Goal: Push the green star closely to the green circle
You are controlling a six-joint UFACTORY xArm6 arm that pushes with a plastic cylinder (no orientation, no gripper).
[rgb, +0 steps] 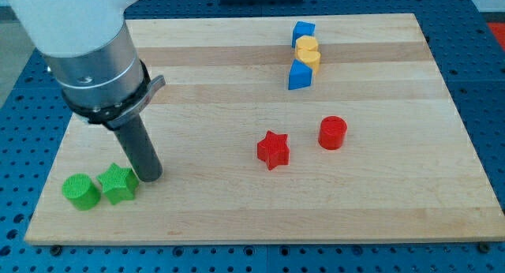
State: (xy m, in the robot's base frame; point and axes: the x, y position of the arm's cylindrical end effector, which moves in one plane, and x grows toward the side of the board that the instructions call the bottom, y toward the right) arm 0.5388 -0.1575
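The green star [117,184] lies near the view's bottom left, right next to the green circle [81,192], which is on its left; the two are nearly touching. My tip [150,178] rests on the board just to the right of the green star, touching or almost touching its right edge. The rod rises from it up to the arm's grey cylinder at the view's top left.
A red star [273,150] and a red cylinder [333,133] lie at the middle right. A blue block [303,31], a yellow heart [308,51] and another blue block [299,75] form a column at the top. The board's left edge [49,178] is near the green circle.
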